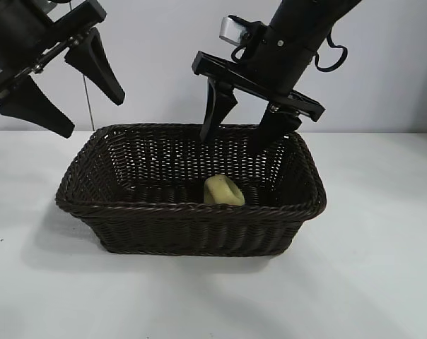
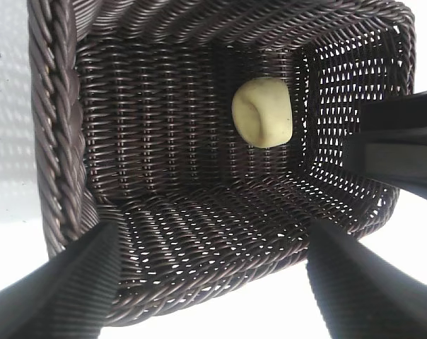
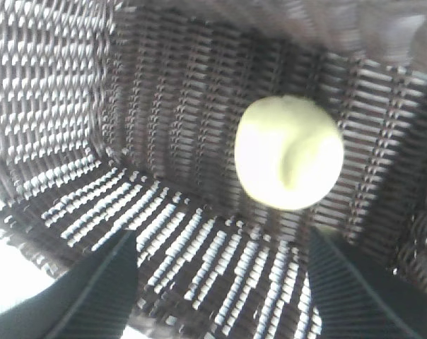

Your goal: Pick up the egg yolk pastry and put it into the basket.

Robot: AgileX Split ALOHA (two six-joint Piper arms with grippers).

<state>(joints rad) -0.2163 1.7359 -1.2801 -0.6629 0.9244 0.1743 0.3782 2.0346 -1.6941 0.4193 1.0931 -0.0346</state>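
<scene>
Pastry (image 1: pixel 223 191): pale yellow lump lying on the floor of the basket (image 1: pixel 129 215), right of centre, clear of both grippers. Right gripper (image 1: pixel 243 134): jaws spread, empty, poised above the far right of the basket, tips just inside the rim. Left gripper (image 1: pixel 72 99): jaws spread, empty, parked above the far left corner. Risk, judged: a careless lift could snag a fingertip on the wicker wall and drag the basket. Markings: none legible.
</scene>
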